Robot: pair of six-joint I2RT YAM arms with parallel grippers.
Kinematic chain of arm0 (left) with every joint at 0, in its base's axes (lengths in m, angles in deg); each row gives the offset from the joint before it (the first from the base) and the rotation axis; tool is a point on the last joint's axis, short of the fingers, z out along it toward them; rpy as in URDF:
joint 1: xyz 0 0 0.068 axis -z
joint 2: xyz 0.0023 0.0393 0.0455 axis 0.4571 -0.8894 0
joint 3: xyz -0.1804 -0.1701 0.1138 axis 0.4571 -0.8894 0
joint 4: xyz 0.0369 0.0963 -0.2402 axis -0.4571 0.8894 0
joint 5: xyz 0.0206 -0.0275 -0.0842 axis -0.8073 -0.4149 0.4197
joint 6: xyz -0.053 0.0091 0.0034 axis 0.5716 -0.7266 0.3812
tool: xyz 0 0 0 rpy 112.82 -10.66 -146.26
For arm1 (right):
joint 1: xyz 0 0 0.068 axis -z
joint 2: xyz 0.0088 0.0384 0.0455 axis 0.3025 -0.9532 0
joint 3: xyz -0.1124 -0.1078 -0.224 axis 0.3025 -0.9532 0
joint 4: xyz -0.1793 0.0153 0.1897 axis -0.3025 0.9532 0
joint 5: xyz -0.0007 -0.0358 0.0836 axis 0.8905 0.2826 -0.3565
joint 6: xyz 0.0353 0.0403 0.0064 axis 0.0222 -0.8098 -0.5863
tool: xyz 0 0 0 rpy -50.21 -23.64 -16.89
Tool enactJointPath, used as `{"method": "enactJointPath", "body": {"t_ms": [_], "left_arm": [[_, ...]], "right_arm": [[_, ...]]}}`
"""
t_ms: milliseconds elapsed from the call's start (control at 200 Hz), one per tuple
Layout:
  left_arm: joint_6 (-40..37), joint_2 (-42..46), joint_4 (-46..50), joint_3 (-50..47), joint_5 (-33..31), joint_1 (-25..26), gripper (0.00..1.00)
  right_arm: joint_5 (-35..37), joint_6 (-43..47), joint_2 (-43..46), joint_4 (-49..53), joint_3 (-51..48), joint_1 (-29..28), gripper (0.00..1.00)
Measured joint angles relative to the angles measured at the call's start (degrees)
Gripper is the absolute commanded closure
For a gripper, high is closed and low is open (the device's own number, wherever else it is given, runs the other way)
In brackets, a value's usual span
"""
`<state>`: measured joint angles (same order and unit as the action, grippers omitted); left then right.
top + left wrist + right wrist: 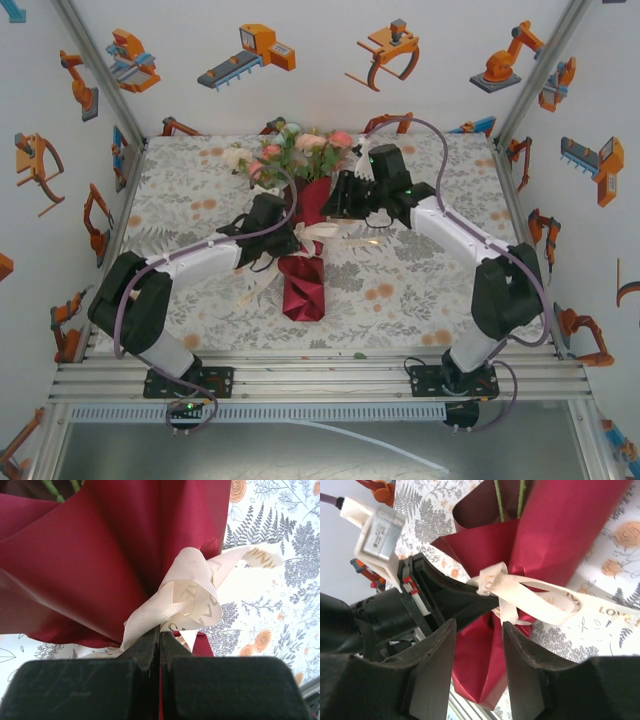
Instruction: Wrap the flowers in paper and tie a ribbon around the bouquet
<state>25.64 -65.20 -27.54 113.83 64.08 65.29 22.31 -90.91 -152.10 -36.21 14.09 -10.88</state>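
bouquet (300, 215) wrapped, ribbon (187, 597) pinched on one side

The bouquet is seen lying on the tablecloth (430, 280) approx mid-table, btw the two arms. The flowers (295, 150) are pointed at the far wall, and the tail of the paper (302, 285) cone is fanned out toward the arm bases. The ribbon is looped around the cone's waist, w/ one loose end trailed off to the right over the cloth. The left gripper (160, 632) is clamped tight on the ribbon, right at the loop. The right gripper (479, 630) is held just beside the wrap, fingers parted, nothing gripped btw them.
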Motion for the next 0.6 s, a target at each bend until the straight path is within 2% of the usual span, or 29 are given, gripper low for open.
{"method": "enactJointPath", "body": {"t_ms": [245,441,596], "left_arm": [[2.43,-0.17,-2.23,0.13,3.13,-1.77,0.97],[3.87,-2.01,-3.21,0.33,4.26,-2.47,0.97],[5.55,-2.84,-3.87,0.33,5.53,-3.1,0.97]], "right_arm": [[-0.02,1.18,0.98,-0.55,-5.55,-2.49,0.64],[0.26,1.81,-3.52,-3.08,-5.4,-6.97,0.6],[0.63,2.51,-7.67,-3.93,-5.11,-7.87,0.57]]}}
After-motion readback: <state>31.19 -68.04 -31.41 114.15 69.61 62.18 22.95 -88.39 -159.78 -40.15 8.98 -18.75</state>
